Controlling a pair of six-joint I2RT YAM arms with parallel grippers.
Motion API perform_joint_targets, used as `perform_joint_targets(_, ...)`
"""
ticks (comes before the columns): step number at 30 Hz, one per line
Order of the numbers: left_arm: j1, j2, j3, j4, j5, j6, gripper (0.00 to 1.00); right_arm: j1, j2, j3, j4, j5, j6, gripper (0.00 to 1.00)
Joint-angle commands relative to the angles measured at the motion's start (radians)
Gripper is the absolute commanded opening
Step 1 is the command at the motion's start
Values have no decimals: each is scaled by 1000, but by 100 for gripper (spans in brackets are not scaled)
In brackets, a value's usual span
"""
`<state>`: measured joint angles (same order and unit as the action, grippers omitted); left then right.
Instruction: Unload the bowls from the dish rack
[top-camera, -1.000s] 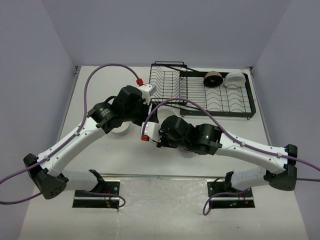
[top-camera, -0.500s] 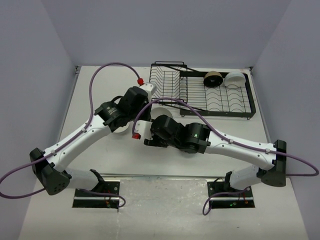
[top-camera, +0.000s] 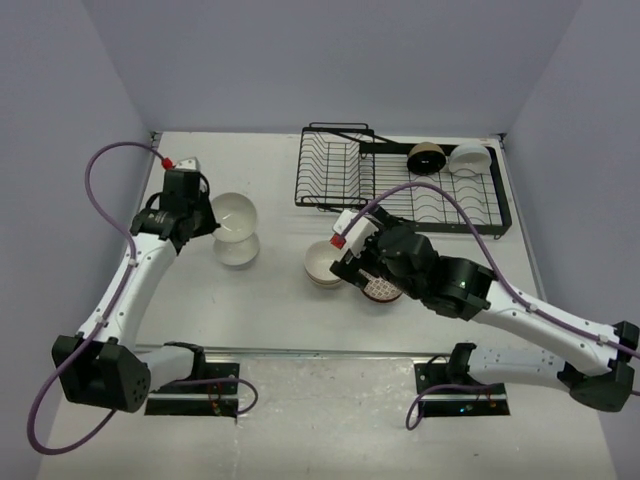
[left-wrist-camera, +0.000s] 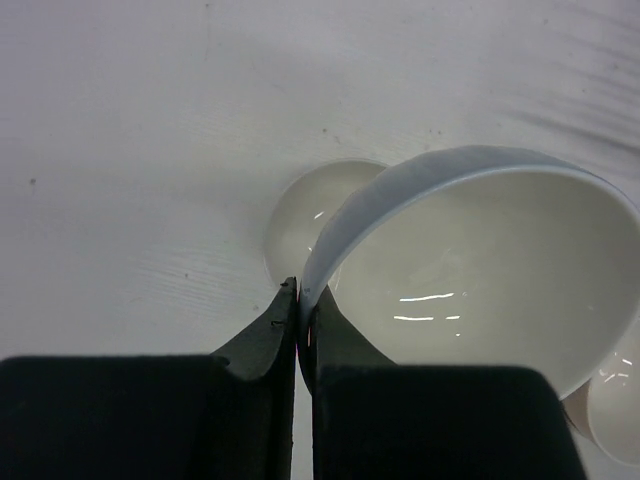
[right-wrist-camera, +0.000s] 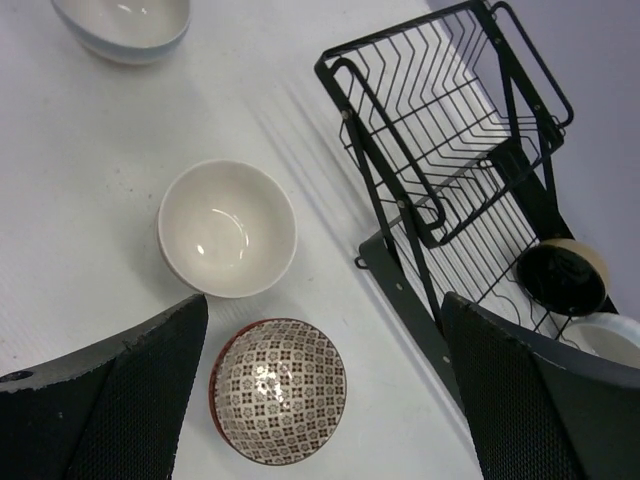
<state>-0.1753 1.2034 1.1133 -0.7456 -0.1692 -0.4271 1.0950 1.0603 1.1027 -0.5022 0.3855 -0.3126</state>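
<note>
Begin well left of the dish rack (top-camera: 330, 165). Your left gripper (left-wrist-camera: 298, 290) has its jaws pinched shut on the rim of a white bowl (left-wrist-camera: 480, 280), held tilted just above a second white bowl (top-camera: 238, 252) that sits on the bench (top-camera: 200, 310). A second ago that arm was crowded against the rack's upright left end. It has since swung clear with the bowl, so that bowl counts as unloaded and looks ready to nest on the one below.

Just in front of the rack's upright section, a cream bowl (right-wrist-camera: 228, 228) and a brown-patterned bowl (right-wrist-camera: 280, 390) rest on the bench side by side. They are close but, as far as the wrist view shows, not touching. Your right gripper (right-wrist-camera: 322, 300) hangs over them with its jaws spread wide and nothing between them. A second ago those jaws were shut and the arm reached further left. The release is the fresh change, and I judge it means the white bowl has just been passed to your left gripper.

At the far edge of the rack's flat tray, a black-lined bowl (top-camera: 427, 157) and a plain white bowl (top-camera: 468, 158) remain, just beside each other. Those two are what is left for you, and the right arm is the nearer one.
</note>
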Motion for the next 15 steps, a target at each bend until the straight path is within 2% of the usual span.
perform_joint_targets(1,75,-4,-55,173,72,-18,0,-7,-37,-36,88,35,46,99)
perform_joint_targets(6,115,102,-70,190,164,-16,0,-12,-72,-50,96,36,58,99)
perform_joint_targets(15,119,174,-83,190,163,8,0,-11,-97,-109,122,1,70,99)
